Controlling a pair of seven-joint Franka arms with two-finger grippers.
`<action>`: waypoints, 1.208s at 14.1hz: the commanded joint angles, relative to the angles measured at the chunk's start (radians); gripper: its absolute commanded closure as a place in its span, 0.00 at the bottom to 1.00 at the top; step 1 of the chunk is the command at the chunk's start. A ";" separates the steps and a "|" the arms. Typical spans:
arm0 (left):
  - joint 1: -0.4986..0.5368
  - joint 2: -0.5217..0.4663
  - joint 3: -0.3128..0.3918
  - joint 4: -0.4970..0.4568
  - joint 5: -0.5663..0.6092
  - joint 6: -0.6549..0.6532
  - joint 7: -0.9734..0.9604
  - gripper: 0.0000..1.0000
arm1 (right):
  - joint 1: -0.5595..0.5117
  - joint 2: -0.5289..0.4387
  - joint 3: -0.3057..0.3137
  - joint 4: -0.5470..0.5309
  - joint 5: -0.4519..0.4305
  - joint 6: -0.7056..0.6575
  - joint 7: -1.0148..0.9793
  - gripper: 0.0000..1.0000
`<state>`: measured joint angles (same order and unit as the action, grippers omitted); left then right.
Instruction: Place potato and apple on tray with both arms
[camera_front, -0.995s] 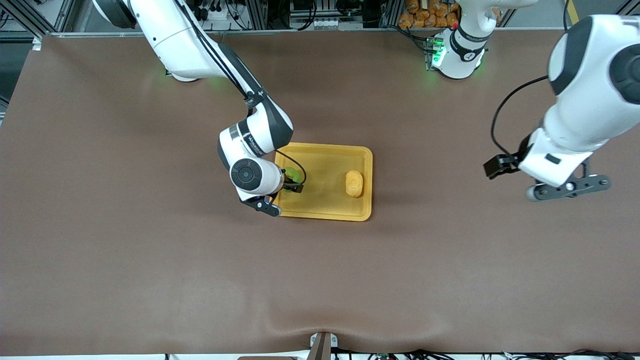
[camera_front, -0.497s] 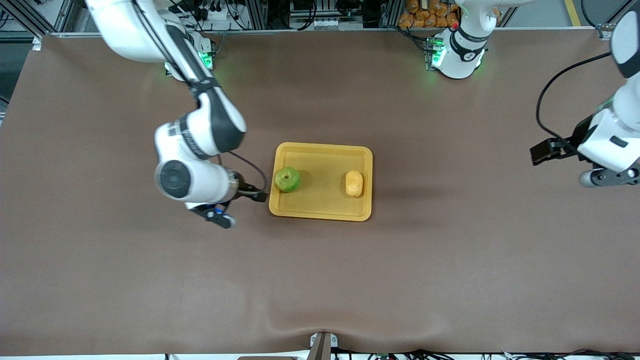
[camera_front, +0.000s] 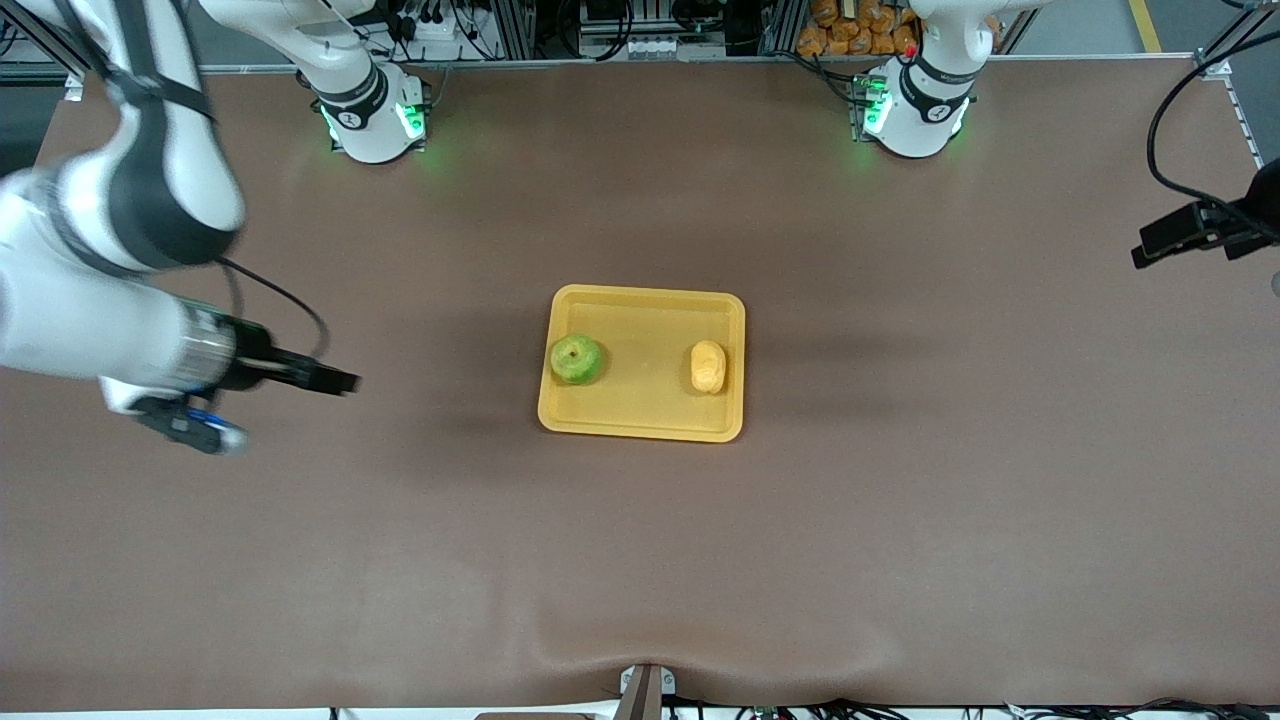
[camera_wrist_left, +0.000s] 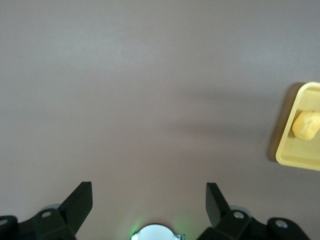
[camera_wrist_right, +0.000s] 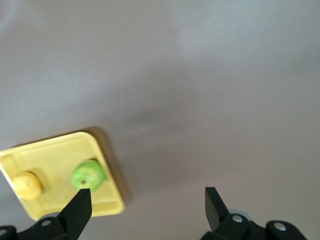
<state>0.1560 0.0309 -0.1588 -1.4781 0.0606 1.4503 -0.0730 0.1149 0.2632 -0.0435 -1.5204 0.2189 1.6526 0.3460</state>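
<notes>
Brown cloth covers the table; mid-table the tray holds apple and potato, set apart at either end. Both grippers, right and left, hang spread and empty over bare cloth, so placing looks finished

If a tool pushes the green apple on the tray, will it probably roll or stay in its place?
The apple looks round and smooth, so it would probably roll rather than slide. It sits close to the low rim of the tray at the right arm's end, which might stop a gentle roll that way. Toward the potato the tray floor is bare, so it could travel farther.
</notes>
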 joint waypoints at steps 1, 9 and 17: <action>0.007 -0.077 -0.004 -0.092 -0.031 0.018 -0.007 0.00 | -0.012 -0.169 0.020 -0.076 -0.146 -0.052 -0.048 0.00; 0.002 -0.240 -0.027 -0.272 -0.051 0.114 0.013 0.00 | -0.159 -0.301 0.010 -0.072 -0.191 -0.134 -0.270 0.00; 0.005 -0.195 -0.022 -0.180 -0.053 0.076 0.010 0.00 | -0.162 -0.335 0.010 -0.067 -0.210 -0.195 -0.294 0.00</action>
<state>0.1547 -0.1804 -0.1838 -1.6953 0.0249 1.5485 -0.0738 -0.0418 -0.0471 -0.0472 -1.5651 0.0298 1.4666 0.0531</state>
